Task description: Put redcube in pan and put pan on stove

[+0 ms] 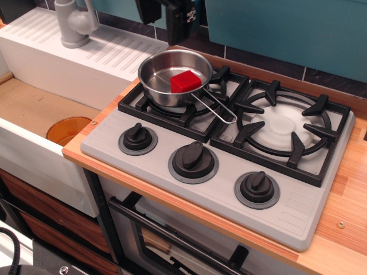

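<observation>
The pan (166,80) sits on the left burner grate of the stove (229,189), its wire handle pointing to the front right. The redcube (185,81) lies inside the pan, towards its right side. My gripper (164,30) hangs above and behind the pan at the top edge of the view, apart from it. Its black fingers (179,26) stand apart with nothing between them, and its upper part is cut off by the frame.
The right burner (282,125) holds nothing. Three black knobs (194,159) line the stove front. A white sink (34,114) with an orange bowl and a grey faucet (73,23) lies to the left. A wooden counter (350,217) surrounds the stove.
</observation>
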`<state>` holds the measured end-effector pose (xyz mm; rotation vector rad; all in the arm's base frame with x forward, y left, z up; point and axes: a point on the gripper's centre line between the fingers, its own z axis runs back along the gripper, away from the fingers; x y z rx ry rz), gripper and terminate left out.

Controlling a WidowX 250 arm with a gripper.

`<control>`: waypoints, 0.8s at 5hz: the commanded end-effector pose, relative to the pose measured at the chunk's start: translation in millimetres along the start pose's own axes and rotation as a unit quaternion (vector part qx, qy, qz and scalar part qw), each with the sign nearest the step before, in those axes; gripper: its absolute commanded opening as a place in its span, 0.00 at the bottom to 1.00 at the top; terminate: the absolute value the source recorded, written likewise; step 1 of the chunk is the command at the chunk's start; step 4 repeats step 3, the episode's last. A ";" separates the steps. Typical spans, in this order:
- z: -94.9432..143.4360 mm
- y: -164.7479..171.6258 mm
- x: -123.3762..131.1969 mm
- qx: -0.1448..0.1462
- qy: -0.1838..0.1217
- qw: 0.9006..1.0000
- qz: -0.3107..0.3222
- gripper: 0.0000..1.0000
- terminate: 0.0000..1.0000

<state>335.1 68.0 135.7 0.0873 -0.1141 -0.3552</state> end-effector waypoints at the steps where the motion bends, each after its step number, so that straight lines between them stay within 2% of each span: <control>1: 34.0 -15.1 13.4 0.020 -0.025 0.999 0.009 1.00 0.00; 2: 36.4 -22.5 14.9 0.018 -0.009 1.000 0.002 1.00 0.00; 3: 34.0 -31.2 22.7 0.016 0.018 1.000 0.002 1.00 1.00; 4: 34.0 -31.2 22.7 0.016 0.018 1.000 0.002 1.00 1.00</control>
